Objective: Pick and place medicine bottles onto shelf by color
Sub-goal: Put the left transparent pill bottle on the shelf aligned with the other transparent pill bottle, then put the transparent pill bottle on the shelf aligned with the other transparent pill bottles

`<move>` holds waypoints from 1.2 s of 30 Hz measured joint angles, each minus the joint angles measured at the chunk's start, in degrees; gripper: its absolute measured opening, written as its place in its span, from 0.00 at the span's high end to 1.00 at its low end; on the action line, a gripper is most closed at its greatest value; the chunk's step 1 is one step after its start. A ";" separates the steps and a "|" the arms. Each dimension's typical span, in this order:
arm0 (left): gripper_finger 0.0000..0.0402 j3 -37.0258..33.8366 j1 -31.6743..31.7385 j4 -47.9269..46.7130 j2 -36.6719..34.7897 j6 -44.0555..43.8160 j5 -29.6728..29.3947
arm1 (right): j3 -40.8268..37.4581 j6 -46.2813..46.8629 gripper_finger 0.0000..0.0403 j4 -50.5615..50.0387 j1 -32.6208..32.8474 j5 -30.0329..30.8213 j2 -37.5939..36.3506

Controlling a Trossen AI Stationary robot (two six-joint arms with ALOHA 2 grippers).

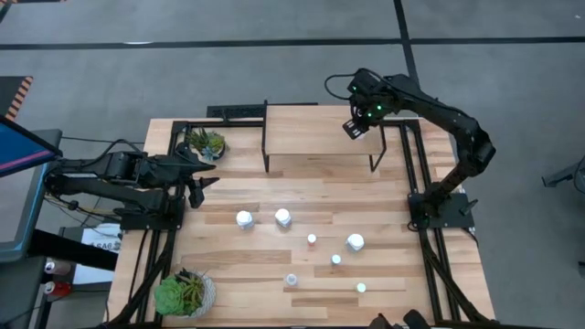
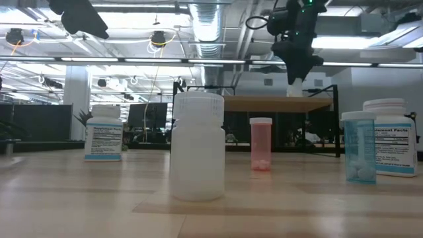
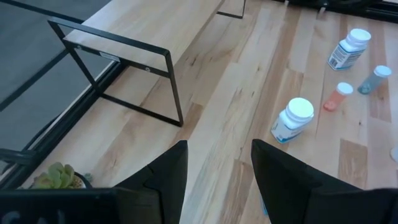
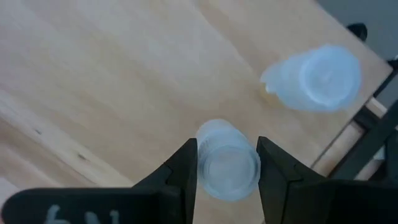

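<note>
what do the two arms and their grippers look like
Both arms are dark, near-black, built of jointed segments. The right arm has black cables looping near its wrist and a small green light glowing there; the right gripper ends in two flat dark fingers. The left arm looks the same, with cables trailing from its base, and the left gripper has the same wedge-like black fingers.

Right arm: reaching across to the far right part of the table, elbow bent, wrist pointing down.
Right gripper (image 4: pixel 227 163): pointing downward, fingers (image 4: pixel 184 171) clamping a bottle (image 4: pixel 227 169) between them.
Left arm: lying low along the table's left edge, waiting.
Left gripper (image 3: pixel 217 163): facing across the table, fingers standing apart, holding nothing.
</note>
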 joint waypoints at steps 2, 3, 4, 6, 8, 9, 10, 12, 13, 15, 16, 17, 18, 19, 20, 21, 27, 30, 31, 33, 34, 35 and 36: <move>0.59 0.00 0.00 -0.01 0.00 0.02 0.00 | 0.00 0.00 0.68 -0.21 -0.20 0.00 0.00; 0.59 0.00 0.00 -0.01 0.00 0.02 0.00 | 0.00 0.00 0.68 -0.15 -0.43 0.00 0.00; 0.59 0.00 0.00 -0.01 0.00 0.02 0.00 | 0.00 0.00 0.68 -0.09 -0.50 0.00 0.00; 0.59 0.00 0.00 -0.01 -0.01 0.04 0.00 | 0.00 0.00 0.67 -0.12 -0.43 0.00 0.00; 0.59 0.00 0.00 -0.03 0.00 0.07 0.00 | 0.00 -0.05 0.65 -0.26 -0.43 0.02 0.00; 0.59 0.00 0.00 -0.03 0.00 0.07 0.00 | 0.00 -0.05 0.63 -0.28 -0.42 0.02 0.00; 0.59 0.00 0.00 -0.03 0.00 0.07 0.02 | 0.00 -0.07 0.61 -0.28 -0.42 0.02 0.00; 0.59 0.00 0.00 -0.03 0.00 0.07 0.02 | 0.00 -0.65 0.56 -0.25 -0.46 0.02 0.00; 0.59 0.00 0.00 -0.03 0.00 0.07 0.02 | 0.00 -0.94 0.54 -0.20 -0.46 0.03 0.00; 0.59 0.00 0.00 -0.03 0.00 0.08 0.02 | 0.00 -0.92 0.49 -0.06 -0.48 0.30 0.00; 0.59 0.00 0.00 -0.03 0.00 0.09 0.02 | 0.00 -0.93 0.47 0.01 -0.49 0.48 0.00; 0.59 0.00 0.00 -0.03 0.00 0.09 0.02 | 0.00 -0.94 0.46 0.12 -0.50 0.56 0.00; 0.59 0.00 0.00 -0.03 -0.01 0.09 0.02 | 0.00 -0.94 0.45 0.27 -0.50 0.66 0.00; 0.59 0.00 0.00 -0.03 0.00 0.09 0.02 | 0.00 -0.95 0.44 0.31 -0.50 0.70 0.00; 0.59 0.00 0.00 -0.03 0.00 0.09 0.02 | 0.00 -0.98 0.43 0.31 -0.50 0.70 0.00; 0.59 0.00 0.00 -0.03 0.00 0.07 0.02 | 0.00 -1.01 0.43 0.31 -0.50 0.70 0.00; 0.59 0.00 0.00 -0.03 0.00 -0.11 0.04 | 1.51 -1.52 0.46 -1.41 -0.76 0.93 0.04; 0.59 0.00 0.00 -0.03 0.00 -0.22 0.04 | 3.98 -1.53 0.47 -3.35 -0.86 1.57 -0.02; 0.59 0.00 0.00 -0.03 0.00 -0.24 0.04 | 4.93 -1.51 0.48 -4.38 -0.87 1.60 -0.01; 0.59 0.00 0.00 -0.03 0.00 -0.24 0.04 | 7.14 -1.08 0.48 -6.79 -0.85 1.64 -0.02; 0.59 0.00 0.00 -0.03 0.00 -0.26 0.04 | 8.20 -0.79 0.49 -8.06 -0.79 1.64 -0.07; 0.59 0.00 0.00 -0.03 0.00 -0.26 0.04 | 9.08 -0.45 0.49 -9.40 -0.53 1.62 -0.17; 0.59 0.00 0.00 -0.03 0.00 -0.25 0.06 | 9.84 -0.16 0.49 -10.67 -0.16 1.62 -0.31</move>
